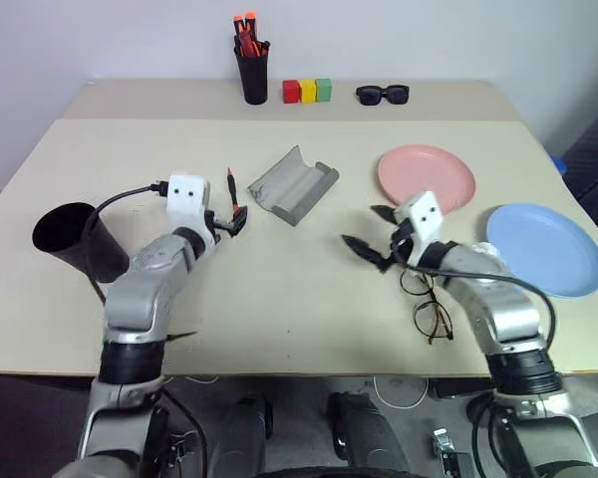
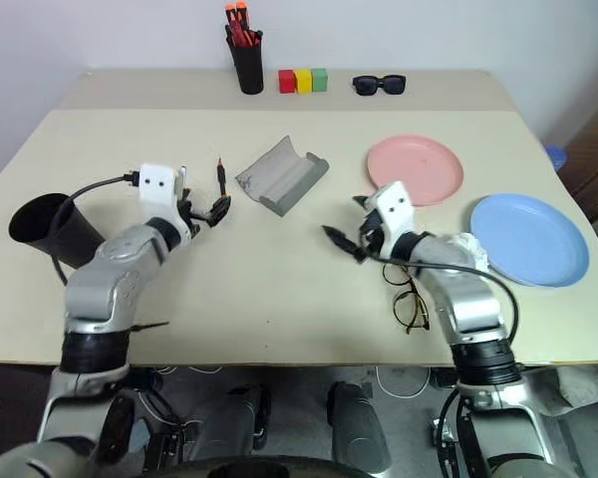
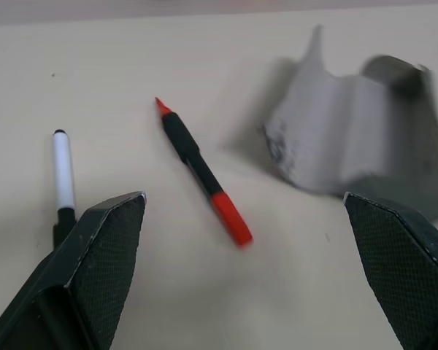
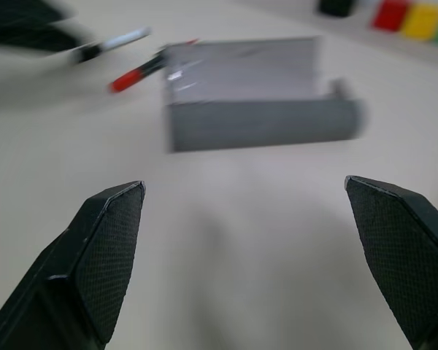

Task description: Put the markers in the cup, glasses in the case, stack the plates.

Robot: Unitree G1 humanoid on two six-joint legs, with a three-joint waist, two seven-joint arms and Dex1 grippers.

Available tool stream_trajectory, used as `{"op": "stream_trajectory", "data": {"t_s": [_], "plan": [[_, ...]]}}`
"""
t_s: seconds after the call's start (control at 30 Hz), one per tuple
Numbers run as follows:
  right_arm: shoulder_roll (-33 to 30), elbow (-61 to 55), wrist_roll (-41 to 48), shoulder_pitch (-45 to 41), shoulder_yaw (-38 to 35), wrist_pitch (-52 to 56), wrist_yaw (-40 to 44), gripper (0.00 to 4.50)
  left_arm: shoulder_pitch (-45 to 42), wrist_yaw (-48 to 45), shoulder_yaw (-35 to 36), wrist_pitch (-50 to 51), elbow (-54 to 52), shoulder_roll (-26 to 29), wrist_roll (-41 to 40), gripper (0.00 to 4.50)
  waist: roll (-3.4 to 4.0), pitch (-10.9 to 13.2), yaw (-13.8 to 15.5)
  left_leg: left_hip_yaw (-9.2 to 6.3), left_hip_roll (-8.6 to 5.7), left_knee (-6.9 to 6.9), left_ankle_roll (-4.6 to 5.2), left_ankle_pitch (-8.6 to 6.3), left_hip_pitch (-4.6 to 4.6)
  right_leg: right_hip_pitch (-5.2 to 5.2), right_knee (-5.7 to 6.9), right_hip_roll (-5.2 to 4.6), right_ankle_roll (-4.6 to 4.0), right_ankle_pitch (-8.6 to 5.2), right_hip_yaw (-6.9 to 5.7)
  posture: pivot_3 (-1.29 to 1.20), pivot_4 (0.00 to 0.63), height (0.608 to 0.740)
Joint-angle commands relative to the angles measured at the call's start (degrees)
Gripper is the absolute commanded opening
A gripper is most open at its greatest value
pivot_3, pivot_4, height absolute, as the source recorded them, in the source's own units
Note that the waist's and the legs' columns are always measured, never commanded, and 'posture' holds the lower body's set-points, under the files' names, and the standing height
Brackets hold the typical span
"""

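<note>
The black cup (image 1: 75,241) stands upright near the table's left edge. A red-orange marker (image 3: 202,175) and a white marker (image 3: 62,179) lie side by side on the table, just ahead of my open left gripper (image 1: 229,221). The grey case (image 1: 294,184) lies open at mid-table, beyond and between both grippers. My right gripper (image 1: 369,241) is open and empty and points toward the case. The wire-frame glasses (image 1: 431,317) lie beside my right forearm, partly covered by it. At the right sit the pink plate (image 1: 426,176) and the blue plate (image 1: 544,249), side by side.
At the table's back stand a black pen holder (image 1: 252,72) with orange-capped pens, three coloured blocks (image 1: 307,91) and black sunglasses (image 1: 383,95). A seam runs across the tabletop just in front of them.
</note>
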Motion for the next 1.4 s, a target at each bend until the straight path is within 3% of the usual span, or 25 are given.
{"op": "stream_trajectory", "data": {"t_s": [0.03, 0.37, 0.63, 0.73, 0.97, 1.13, 1.4], "plan": [[1.9, -5.0, -1.0, 1.2, 1.7, 0.3, -2.2, 4.5, -9.3, 6.9, 2.5, 4.6, 7.6, -2.3, 2.1, 4.47, -0.01, 0.0, 0.0, -0.01, 0.0, 0.0, 0.0, 0.0, 0.0, 0.0, 0.01, 0.0, 0.01, 0.01, 0.0, 0.0, 0.15, 0.74], [9.1, -8.9, -4.5, 2.9, 8.0, 1.4, -7.9, 4.5, -28.9, 18.5, 9.0, 8.3, 38.9, -6.7, 3.4, 4.47, -0.01, 0.0, -0.4, -0.05, -0.01, -0.09, -0.03, 0.02, 0.02, -0.06, 0.04, 0.04, 0.02, 0.01, -0.05, 0.0, 0.15, 0.74], [9.4, -11.6, -5.0, 5.2, 7.9, 2.2, -9.4, 4.5, -32.9, 19.6, 8.4, 6.8, 48.3, -6.9, 4.7, 4.47, -0.01, 0.0, -0.2, -0.06, -0.04, -0.08, -0.07, 0.04, 0.02, -0.05, 0.04, 0.0, 0.03, 0.02, -0.05, 0.0, 0.15, 0.74], [9.4, -11.1, -5.2, 4.8, 8.2, 2.1, -9.3, 4.5, -33.2, 20.6, 8.5, 7.3, 49.2, -6.8, 5.0, 3.72, -0.01, 0.0, -0.2, -0.07, -0.04, -0.09, -0.12, 0.06, 0.03, -0.05, 0.07, 0.01, 0.03, 0.02, -0.05, 0.0, 0.15, 0.74], [9.8, -10.1, -5.3, 3.2, 8.3, 2.0, -8.8, 4.5, -32.6, 22.2, 8.2, 8.0, 48.5, -6.5, 6.4, 0.19, -0.02, 0.0, -0.2, -0.07, -0.04, -0.08, -0.12, 0.07, 0.03, -0.03, 0.07, 0.0, 0.04, 0.03, -0.05, 0.0, 0.15, 0.74], [10.1, -9.6, -5.4, 2.4, 8.5, 1.8, -8.3, 4.5, -30.5, 22.8, 10.0, 1.2, 42.8, -7.4, 5.6, 0.04, -0.02, 0.0, -0.2, -0.07, -0.04, -0.09, -0.12, 0.07, 0.03, -0.04, 0.06, 0.0, 0.04, 0.03, -0.05, 0.0, 0.15, 0.74], [10.7, -8.1, -5.4, 1.0, 8.3, 1.4, -8.0, 4.5, -19.0, 19.3, 7.5, -27.5, 19.7, -8.0, 8.3, 0.04, -0.02, 0.0, -0.1, -0.04, -0.03, -0.17, -0.2, 0.1, -0.02, -0.14, 0.06, -0.02, 0.0, 0.05, -0.01, 0.0, 0.15, 0.74]]}}
